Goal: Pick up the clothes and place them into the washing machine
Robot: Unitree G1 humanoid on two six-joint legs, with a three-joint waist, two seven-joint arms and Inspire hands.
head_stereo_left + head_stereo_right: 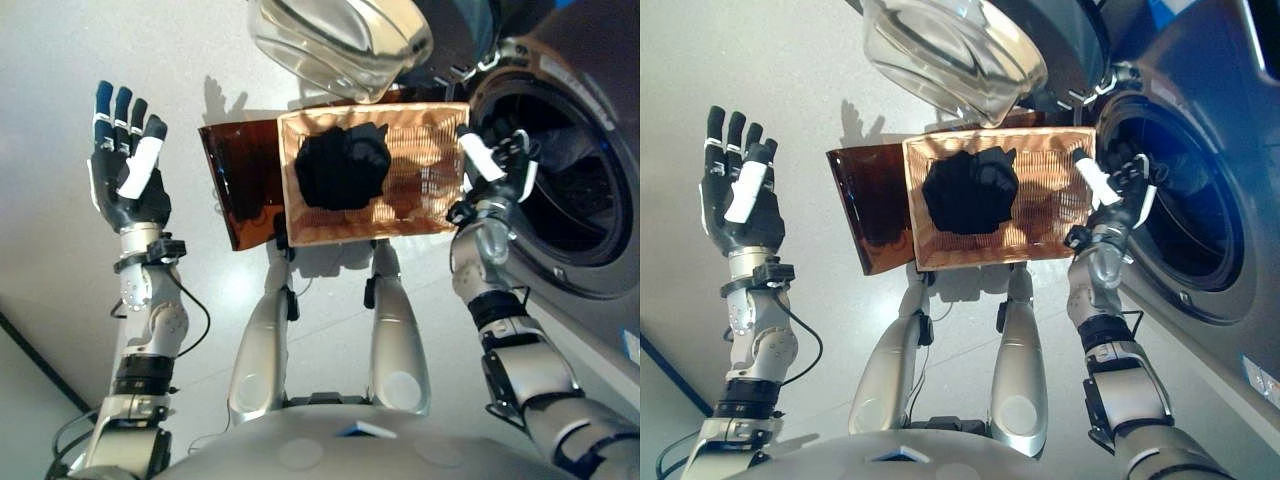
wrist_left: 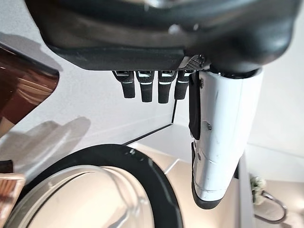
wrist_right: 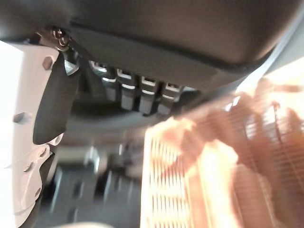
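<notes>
- I see a translucent amber basket point(image 1: 430, 130) with fine ribbed walls, rectangular, sitting on the pale smooth floor point(image 1: 60, 80) in front of me; a darker brown panel point(image 1: 235, 190) of it juts out on my left side.
- Inside the basket lies one crumpled black garment point(image 1: 342, 168), soft and lumpy, towards the basket's left half.
- The washing machine point(image 1: 590, 260) stands to my right, grey-bodied with a dark round drum opening point(image 1: 560, 190); I cannot make out anything inside the drum.
- Its door point(image 1: 335, 40), a clear domed bowl in a dark ring, is swung open and hangs just beyond the basket's far edge.
- My left hand point(image 1: 125, 165) is raised well apart from the basket, fingers straight and spread, palm empty.
- My right hand point(image 1: 490, 165) is at the basket's right edge, between basket and drum opening, fingers relaxed; I cannot tell whether it touches the rim. It holds no cloth.
</notes>
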